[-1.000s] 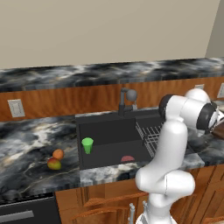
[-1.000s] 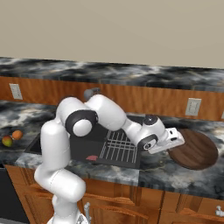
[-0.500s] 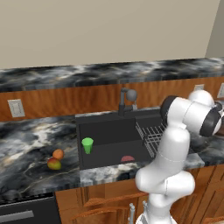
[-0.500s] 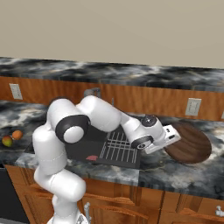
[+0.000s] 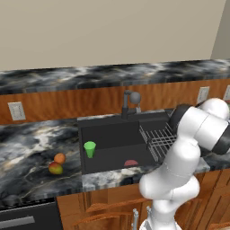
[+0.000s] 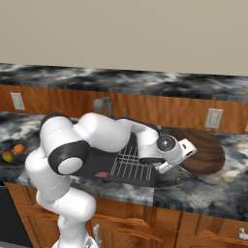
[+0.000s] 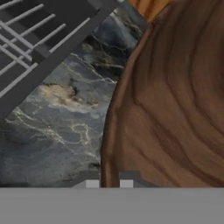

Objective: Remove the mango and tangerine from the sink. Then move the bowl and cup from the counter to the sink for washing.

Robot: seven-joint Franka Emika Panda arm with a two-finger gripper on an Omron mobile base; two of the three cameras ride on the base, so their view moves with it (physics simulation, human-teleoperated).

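We see the white arm bent sharply at its dark elbow, the forearm reaching low and sideways toward the right end of the table. The wrist turns the tool outward and down. In the hand view its two light grey fingertips stand nearly together, pinched on a thin rim.

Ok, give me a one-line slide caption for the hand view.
Hand shut on the rim of the wooden bowl, beside the sink's wire rack.
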